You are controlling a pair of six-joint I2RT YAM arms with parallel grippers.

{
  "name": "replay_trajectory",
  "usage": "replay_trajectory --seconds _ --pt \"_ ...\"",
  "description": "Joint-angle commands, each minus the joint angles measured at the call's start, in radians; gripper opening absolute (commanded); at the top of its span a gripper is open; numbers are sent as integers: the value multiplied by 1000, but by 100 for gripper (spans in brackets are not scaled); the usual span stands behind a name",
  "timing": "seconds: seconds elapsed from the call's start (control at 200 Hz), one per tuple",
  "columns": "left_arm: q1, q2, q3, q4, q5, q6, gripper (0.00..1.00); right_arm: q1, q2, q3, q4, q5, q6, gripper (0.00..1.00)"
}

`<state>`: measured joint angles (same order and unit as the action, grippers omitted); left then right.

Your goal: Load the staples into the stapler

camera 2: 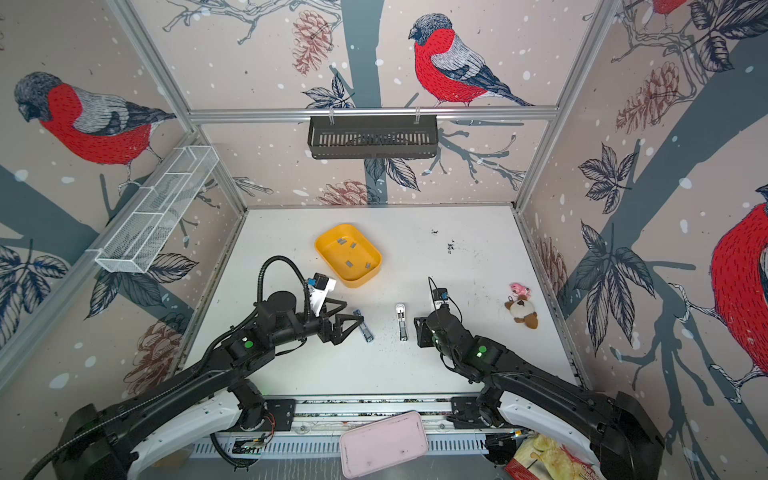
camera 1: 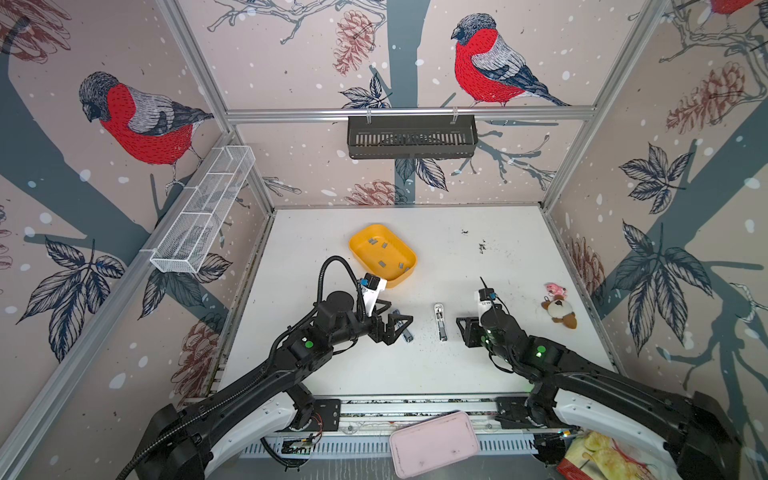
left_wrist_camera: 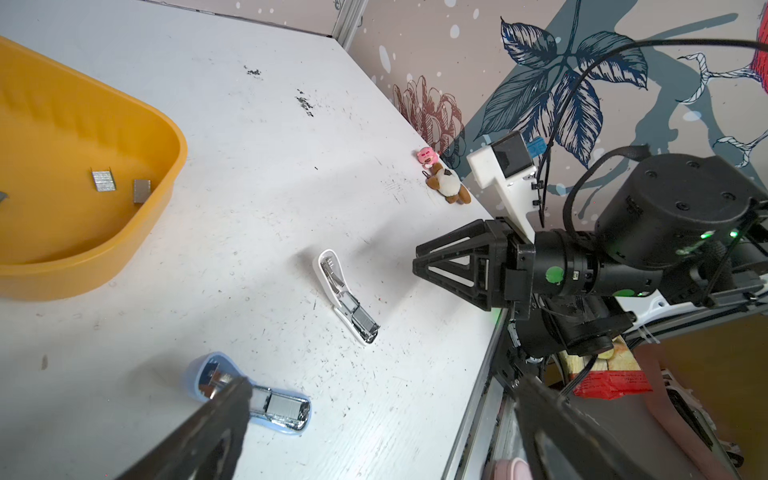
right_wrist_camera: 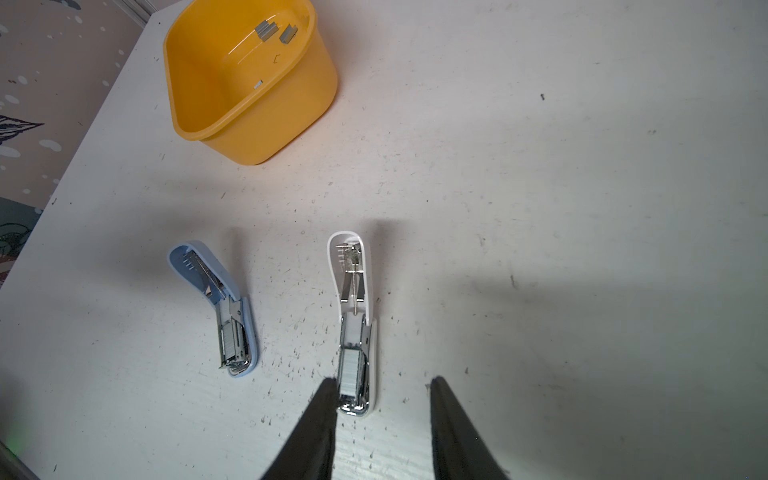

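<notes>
The right jaws are part way open and hold nothing. The white stapler [right_wrist_camera: 355, 328] lies open on the desk [right_wrist_camera: 582, 249], its front end just beside one jaw tip. A bump there could spin it or shake out the staple strip [right_wrist_camera: 351, 370] in its slot. The left jaws are wide open and empty, right over the blue stapler [left_wrist_camera: 282, 409]. Spare staples [right_wrist_camera: 266, 31] lie far ahead of both jaws in the yellow tray [right_wrist_camera: 266, 133]. They are tiny and flat, so they could slip.
</notes>
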<state>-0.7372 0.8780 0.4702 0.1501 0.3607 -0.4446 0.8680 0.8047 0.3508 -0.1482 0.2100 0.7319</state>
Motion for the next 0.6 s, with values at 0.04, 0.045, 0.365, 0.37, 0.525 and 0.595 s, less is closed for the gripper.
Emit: replay_trajectory --seconds 0.04,0.045,0.365,0.37,0.525,0.595 --pt "-5 52 21 98 -11 11 99 -4 -12 -38 29 -69 3 39" --pt "-5 54 22 99 -11 11 99 -4 -12 -40 30 -70 5 39" --pt "-5 128 27 116 9 30 98 -4 44 -48 63 -116 28 38" --pt "-5 129 26 117 9 30 98 -4 45 -47 63 -117 29 38" --pt "-5 134 6 164 3 19 98 -6 75 -36 72 -148 22 38" --pt "-5 138 5 174 4 18 99 -6 86 -25 70 -156 13 38"
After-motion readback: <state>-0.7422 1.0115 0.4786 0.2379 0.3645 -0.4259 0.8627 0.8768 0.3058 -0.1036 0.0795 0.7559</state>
